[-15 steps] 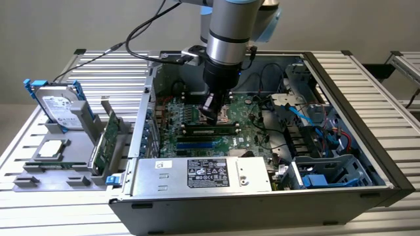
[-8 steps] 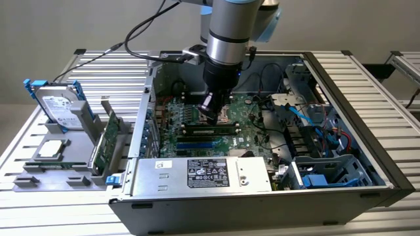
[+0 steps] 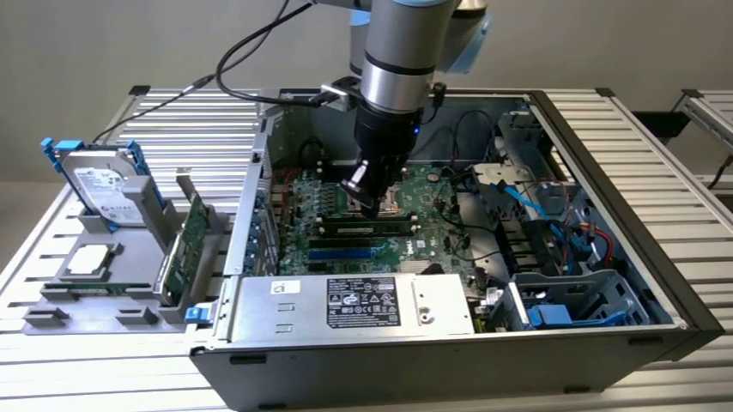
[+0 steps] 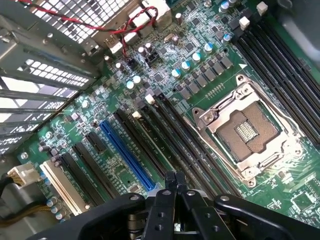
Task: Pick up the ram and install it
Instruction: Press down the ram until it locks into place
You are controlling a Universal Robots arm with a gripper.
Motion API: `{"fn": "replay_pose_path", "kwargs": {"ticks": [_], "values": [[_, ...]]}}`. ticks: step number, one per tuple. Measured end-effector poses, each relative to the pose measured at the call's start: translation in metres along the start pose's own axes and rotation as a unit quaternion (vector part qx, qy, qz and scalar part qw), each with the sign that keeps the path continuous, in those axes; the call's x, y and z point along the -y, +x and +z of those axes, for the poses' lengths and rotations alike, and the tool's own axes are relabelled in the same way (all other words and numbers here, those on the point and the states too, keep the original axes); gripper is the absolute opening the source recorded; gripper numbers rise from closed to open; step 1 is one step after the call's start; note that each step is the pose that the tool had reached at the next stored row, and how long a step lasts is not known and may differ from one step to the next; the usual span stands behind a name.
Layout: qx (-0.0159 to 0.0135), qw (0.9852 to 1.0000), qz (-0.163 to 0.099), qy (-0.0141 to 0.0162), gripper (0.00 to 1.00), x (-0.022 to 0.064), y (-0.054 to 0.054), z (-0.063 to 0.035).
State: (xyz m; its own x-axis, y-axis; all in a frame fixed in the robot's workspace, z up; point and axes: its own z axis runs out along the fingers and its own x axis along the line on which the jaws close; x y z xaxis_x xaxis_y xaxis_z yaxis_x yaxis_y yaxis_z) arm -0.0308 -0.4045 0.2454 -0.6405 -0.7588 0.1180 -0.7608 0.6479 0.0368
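The ram [image 3: 366, 228] is a long narrow stick with dark chips. It lies along the memory slots of the green motherboard [image 3: 326, 249] inside the open computer case and looks seated in a slot. In the wrist view the ram [image 4: 152, 141] shows edge-on as a thin strip between the black slots, next to the CPU socket [image 4: 247, 132]. My gripper [image 3: 376, 206] hangs just above the ram, tilted, reaching down into the case. In the wrist view my gripper [image 4: 175, 177] has its black fingertips pressed together with nothing between them.
Outside the case, at the exterior view's left, a grey holder carries a green expansion card [image 3: 189, 249] with a blue tab and a silver hard drive [image 3: 103, 184]. The power supply [image 3: 355, 305] fills the case's near side. Blue and black cables [image 3: 538, 215] crowd the right.
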Motion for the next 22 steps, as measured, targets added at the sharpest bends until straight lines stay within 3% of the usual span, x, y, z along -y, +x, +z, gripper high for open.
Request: {"fn": "replay_pose_path", "kwargs": {"ticks": [6,10,13,17,22], "values": [[0.0004,0.9993,0.036,-0.0029,0.11,0.0,0.0,0.0],[0.0005,0.9982,0.06,-0.0047,0.11,0.0,0.0,0.0],[-0.0003,0.9971,0.076,-0.0044,0.11,0.0001,0.0,0.0],[-0.0033,0.9956,0.093,0.0032,0.11,0.0001,0.0,0.0],[-0.0043,0.9932,0.116,0.0135,0.11,0.0,0.0,0.0002]]}}
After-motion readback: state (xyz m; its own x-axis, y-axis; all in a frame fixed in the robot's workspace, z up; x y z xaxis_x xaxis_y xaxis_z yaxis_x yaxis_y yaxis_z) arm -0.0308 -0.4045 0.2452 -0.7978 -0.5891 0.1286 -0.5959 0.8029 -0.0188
